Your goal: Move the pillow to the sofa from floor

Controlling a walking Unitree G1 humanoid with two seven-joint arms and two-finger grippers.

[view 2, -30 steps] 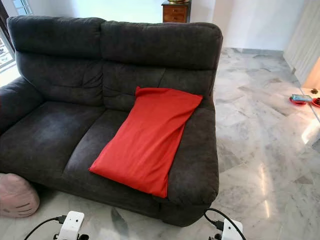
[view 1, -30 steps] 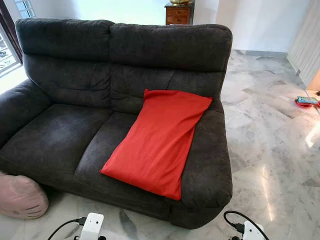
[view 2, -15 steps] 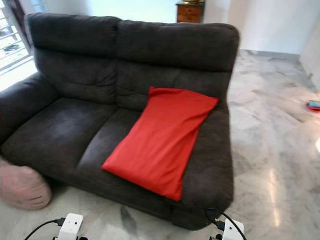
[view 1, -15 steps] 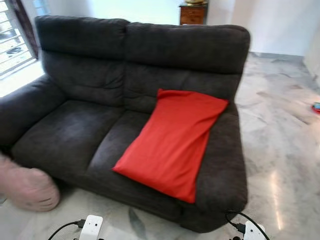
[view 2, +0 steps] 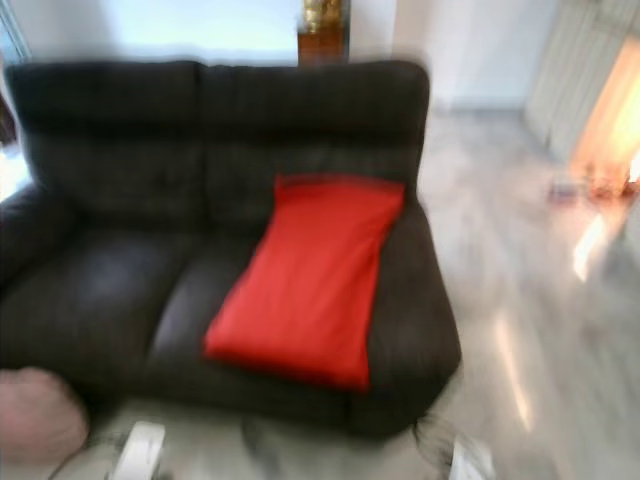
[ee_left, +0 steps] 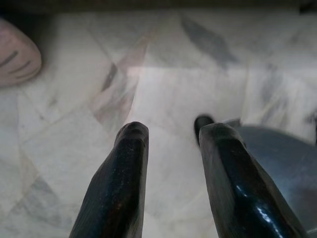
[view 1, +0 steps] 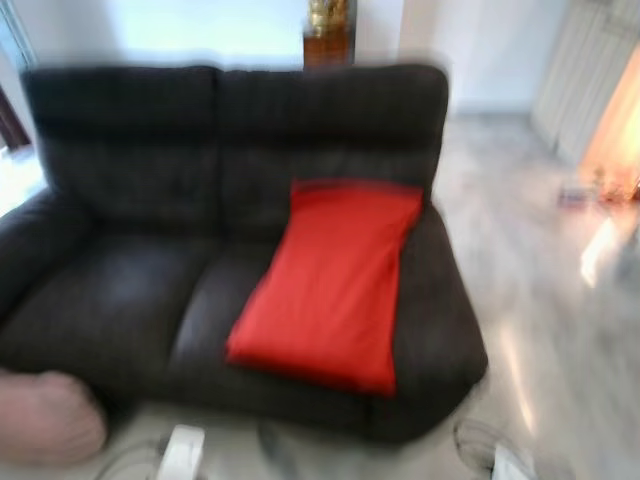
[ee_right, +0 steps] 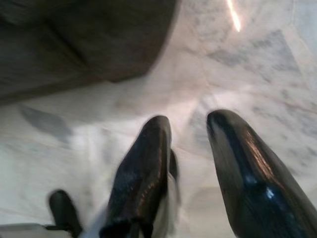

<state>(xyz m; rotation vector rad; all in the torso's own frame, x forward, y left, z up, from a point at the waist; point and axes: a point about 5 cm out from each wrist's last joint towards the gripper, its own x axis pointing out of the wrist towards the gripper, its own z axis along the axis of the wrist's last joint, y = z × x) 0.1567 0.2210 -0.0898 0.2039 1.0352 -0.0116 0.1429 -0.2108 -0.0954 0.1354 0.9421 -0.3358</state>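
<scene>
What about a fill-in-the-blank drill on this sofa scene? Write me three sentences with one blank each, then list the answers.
1. The red pillow lies on the dark ____, leaning against its backrest.
2. The pink cushion sits on the marble ____ by the sofa's front corner.
3. The left gripper hangs above the floor with its jaws ____ and nothing between them.

Missing words: sofa; floor; open

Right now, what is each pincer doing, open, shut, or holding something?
Left pincer: open, holding nothing, hanging over the marble floor.
Right pincer: open, holding nothing, over the floor near the sofa.
</scene>
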